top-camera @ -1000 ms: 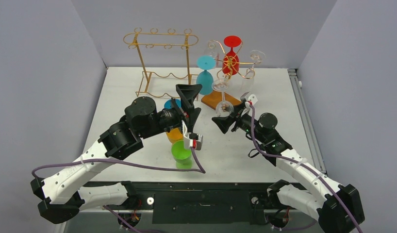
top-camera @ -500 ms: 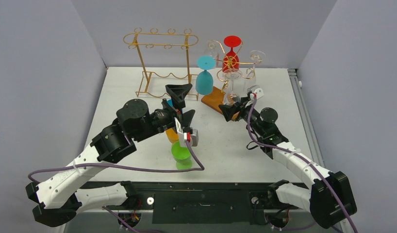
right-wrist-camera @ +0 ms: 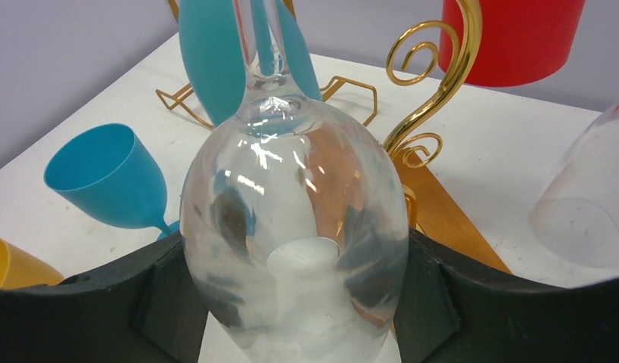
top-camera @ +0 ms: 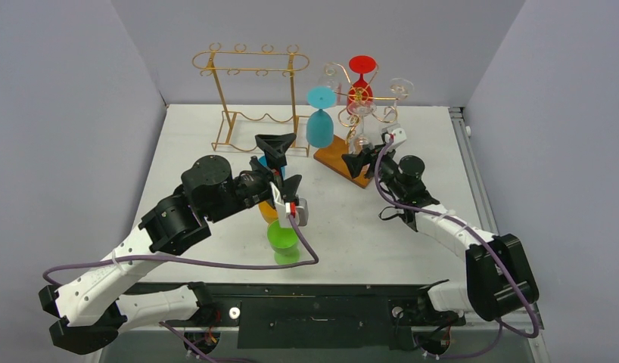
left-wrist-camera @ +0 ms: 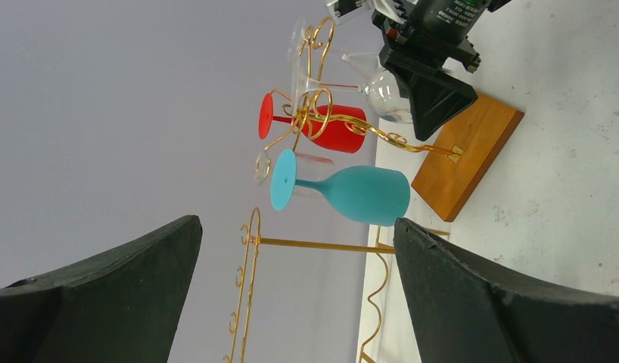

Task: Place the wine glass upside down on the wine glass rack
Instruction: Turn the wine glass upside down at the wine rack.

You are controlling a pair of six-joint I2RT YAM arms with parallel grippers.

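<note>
Glinting clear wine glass [right-wrist-camera: 291, 249], stem up

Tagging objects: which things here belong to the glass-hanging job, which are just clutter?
Job: clear wine glass, right gripper holding it, curly gold rack on wood base.
Clutter: green cup, orange cup, blue cup, tall gold rack, hung teal glass, hung red glass.

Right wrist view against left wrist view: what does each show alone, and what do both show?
Only the right wrist view shows the upright blue cup and the yellow cup beside it. Only the left wrist view shows the left gripper, open and empty, and the round foot of the teal glass. Both show the clear wine glass clamped bowl-down in the right gripper, the red glass and the wooden base.
</note>
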